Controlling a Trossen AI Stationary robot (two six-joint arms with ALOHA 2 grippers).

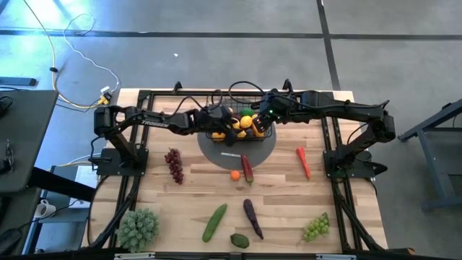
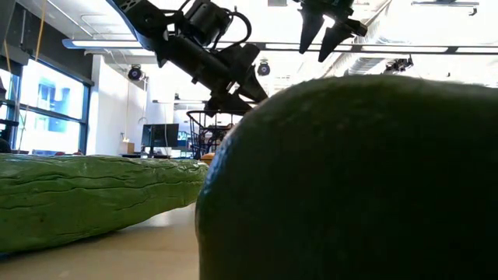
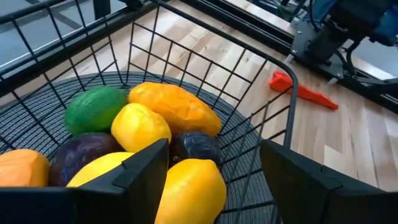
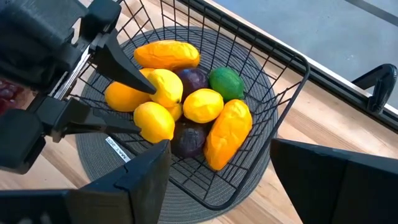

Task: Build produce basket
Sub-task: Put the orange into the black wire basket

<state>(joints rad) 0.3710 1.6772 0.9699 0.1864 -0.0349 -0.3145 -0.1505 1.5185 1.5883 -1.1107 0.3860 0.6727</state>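
Observation:
The black wire basket (image 1: 245, 95) stands on a grey round mat (image 1: 238, 153) at the table's far middle. It holds lemons (image 4: 202, 104), orange-yellow fruits (image 4: 166, 54), plums (image 4: 193, 78) and a lime (image 4: 226, 82). My left gripper (image 3: 211, 152) reaches in from the table's left, slanting down. It is open, with one lemon (image 3: 189, 190) between its fingers, resting on the pile. My right gripper (image 4: 221, 186) hangs open above the basket's right side with nothing between its fingers. My left gripper stands open astride the lemon (image 4: 154, 121) on top of the pile. One finger (image 3: 146, 168) lies close against the lemon's side, but whether it touches I cannot tell. A clear gap separates the lemon from the other finger (image 3: 298, 180).
On the table nearer the front lie a red chili (image 1: 303, 162), purple grapes (image 1: 174, 165), a small orange (image 1: 234, 174), a cucumber (image 1: 214, 222), an eggplant (image 1: 252, 218), green grapes (image 1: 315, 227), a leafy green bunch (image 1: 137, 227) and a dark green fruit (image 1: 240, 240).

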